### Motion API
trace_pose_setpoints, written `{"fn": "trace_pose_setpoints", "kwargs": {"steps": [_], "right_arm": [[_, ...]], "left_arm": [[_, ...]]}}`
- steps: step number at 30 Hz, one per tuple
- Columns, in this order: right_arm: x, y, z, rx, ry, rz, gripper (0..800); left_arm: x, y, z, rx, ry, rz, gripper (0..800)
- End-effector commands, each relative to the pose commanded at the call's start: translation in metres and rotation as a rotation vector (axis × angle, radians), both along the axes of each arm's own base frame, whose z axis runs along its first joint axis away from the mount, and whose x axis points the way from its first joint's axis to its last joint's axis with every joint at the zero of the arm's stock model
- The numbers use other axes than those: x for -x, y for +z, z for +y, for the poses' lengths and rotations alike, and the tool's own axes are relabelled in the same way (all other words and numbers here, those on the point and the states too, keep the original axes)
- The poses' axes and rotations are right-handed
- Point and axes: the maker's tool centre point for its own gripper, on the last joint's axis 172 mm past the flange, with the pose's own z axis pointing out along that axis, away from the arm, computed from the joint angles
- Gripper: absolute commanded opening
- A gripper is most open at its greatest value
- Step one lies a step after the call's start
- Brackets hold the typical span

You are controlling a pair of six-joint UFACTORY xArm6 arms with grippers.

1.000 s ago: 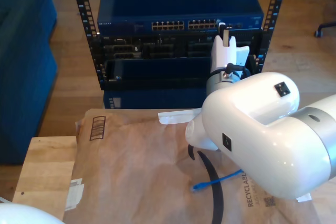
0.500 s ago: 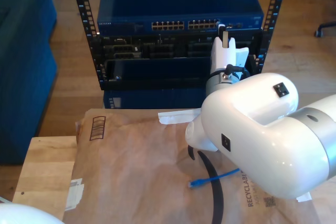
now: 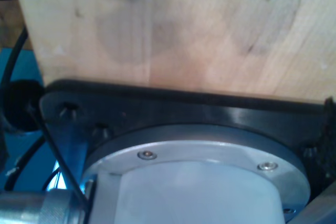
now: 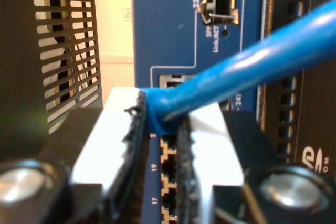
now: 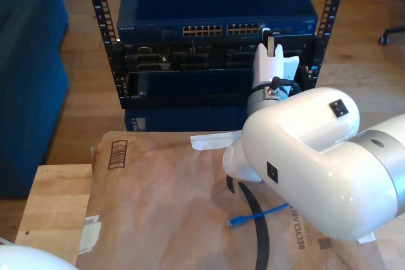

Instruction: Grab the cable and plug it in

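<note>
My second gripper (image 4: 160, 129) is pinching the cable (image 4: 247, 69) between its ridged black pads (image 4: 134, 150), right up against the blue switch (image 4: 173, 35) with its row of ports (image 4: 170, 166) just ahead of the fingertips. The cable's free plug (image 5: 235, 221) lies beside that arm on the brown paper (image 5: 158, 207) covering the counter (image 5: 54, 207). My first gripper's jaws stand wide open.

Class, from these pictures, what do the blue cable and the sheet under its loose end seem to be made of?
The cable: likely a plastic jacket, smooth with a soft sheen along its length. The sheet: brown paper, matte and creased, printed with "RECYCLABL"; probably packing paper.
</note>
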Motion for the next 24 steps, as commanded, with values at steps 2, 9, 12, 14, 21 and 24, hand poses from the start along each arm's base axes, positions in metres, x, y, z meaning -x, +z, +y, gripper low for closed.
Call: {"fn": "trace_pose_setpoints", "kwargs": {"steps": [2,9,12,14,21,24], "right_arm": [[0.0000,-0.0010,0.0000,0.001,0.000,0.001,0],[-0.0014,-0.0018,-0.0004,0.000,-0.002,0.000,0],[-0.0017,-0.0011,-0.0003,-0.002,-0.001,-0.002,0],[-0.0017,-0.0001,-0.0003,-0.001,-0.002,-0.003,0],[-0.0038,-0.0019,-0.0004,-0.002,-0.003,-0.004,0],[-0.0061,-0.0048,-0.0016,-0.002,-0.006,-0.003,0]], "left_arm": [[0.0000,0.0000,0.0000,0.000,0.000,0.000,800],[0.0000,0.0001,-0.0004,0.002,0.000,0.000,800],[0.0000,0.0001,-0.0004,0.002,-0.001,-0.001,800],[0.0000,0.0001,-0.0004,0.002,0.000,0.000,800],[0.0000,0.0001,-0.0004,0.002,0.000,0.000,800],[0.0000,0.0001,-0.0004,0.002,0.000,0.000,800]]}}
